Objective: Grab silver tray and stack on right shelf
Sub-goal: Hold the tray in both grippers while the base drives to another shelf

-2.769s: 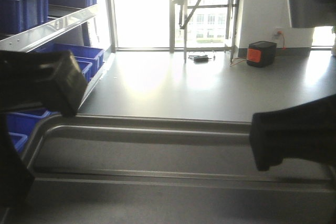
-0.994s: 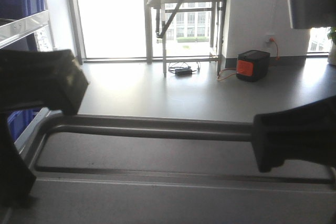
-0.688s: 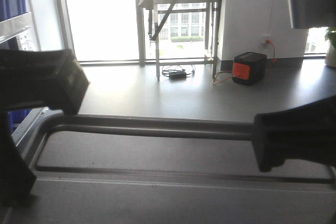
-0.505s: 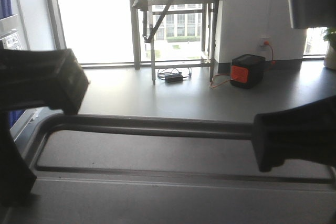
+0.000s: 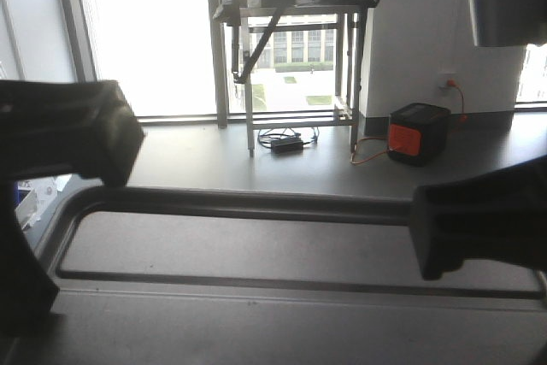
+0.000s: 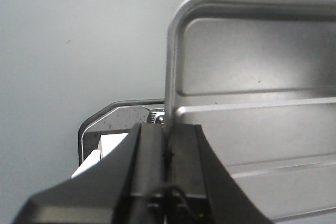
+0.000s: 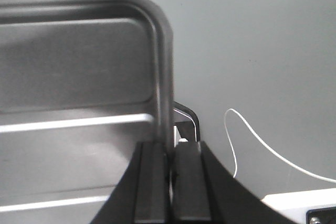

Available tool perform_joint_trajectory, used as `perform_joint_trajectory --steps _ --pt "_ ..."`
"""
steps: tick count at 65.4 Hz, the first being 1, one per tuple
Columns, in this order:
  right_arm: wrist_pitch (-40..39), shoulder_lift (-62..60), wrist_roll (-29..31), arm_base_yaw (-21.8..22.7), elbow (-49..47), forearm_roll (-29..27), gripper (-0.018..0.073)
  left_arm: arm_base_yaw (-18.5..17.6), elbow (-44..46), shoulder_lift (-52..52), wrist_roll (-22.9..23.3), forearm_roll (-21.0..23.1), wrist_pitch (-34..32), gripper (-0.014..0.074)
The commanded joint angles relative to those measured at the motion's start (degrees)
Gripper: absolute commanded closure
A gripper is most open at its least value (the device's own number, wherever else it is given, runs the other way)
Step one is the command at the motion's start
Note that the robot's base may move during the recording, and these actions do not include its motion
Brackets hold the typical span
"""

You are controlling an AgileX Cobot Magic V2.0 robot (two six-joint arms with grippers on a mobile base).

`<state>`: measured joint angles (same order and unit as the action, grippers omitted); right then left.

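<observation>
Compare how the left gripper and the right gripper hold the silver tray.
The left gripper pinches the left rim of the silver tray; the right gripper pinches its right rim. In the front view the left gripper sits higher in the picture than the right gripper. Shared: both are shut on the rim.

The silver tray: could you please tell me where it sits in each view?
Front-facing: silver tray fills the lower half.
Left wrist: tray at right, left gripper clamping its rim.
Right wrist: tray at left, right gripper clamping its rim.
Shared landmark: its raised ribs.
</observation>
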<state>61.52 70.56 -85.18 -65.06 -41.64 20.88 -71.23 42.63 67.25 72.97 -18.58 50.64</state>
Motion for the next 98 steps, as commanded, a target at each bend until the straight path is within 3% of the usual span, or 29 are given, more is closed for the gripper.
perform_joint_trajectory --steps 1,98 --pt "10.3 -1.1 -0.1 0.3 -1.0 3.2 0.0489 0.0 1.2 -1.3 0.0 -2.1 6.3 0.0696" --pt "10.3 -1.1 -0.1 0.3 -1.0 3.2 0.0489 0.0 1.2 -1.3 0.0 -2.1 6.3 0.0696"
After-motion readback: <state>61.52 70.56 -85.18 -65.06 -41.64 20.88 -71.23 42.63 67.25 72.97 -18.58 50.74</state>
